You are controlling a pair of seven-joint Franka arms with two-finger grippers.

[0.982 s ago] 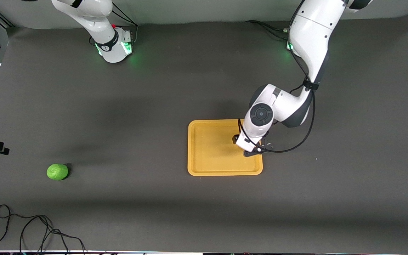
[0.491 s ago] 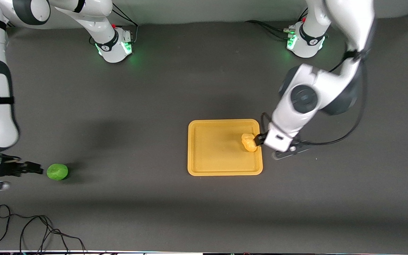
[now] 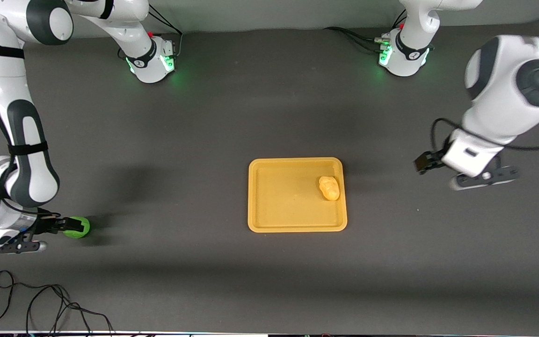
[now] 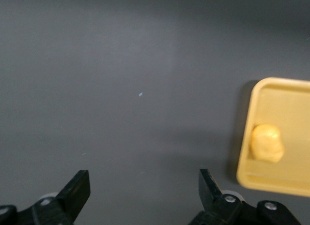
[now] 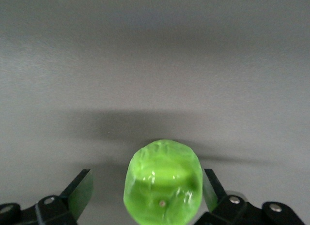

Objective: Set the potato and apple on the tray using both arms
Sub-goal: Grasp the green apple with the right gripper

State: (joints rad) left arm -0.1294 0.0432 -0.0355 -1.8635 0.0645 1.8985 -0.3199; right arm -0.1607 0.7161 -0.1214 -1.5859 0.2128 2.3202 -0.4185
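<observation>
Two white robot arms are counted, each ending in one black two-finger gripper: one left gripper (image 3: 423, 163) and one right gripper (image 3: 74, 225), so two grippers in all. Two fingertips (image 4: 77, 191) are seen on the left gripper in the left wrist view, and two fingertips (image 5: 80, 188) on the right gripper in the right wrist view. Two green-lit bases are counted along the top of the front view. One tray (image 3: 269, 206) is counted. One potato (image 3: 329, 187) is counted. One apple (image 3: 81, 228) is counted. One loose black cable (image 3: 45, 304) is counted on the table (image 3: 251, 107), of which there is one.
</observation>
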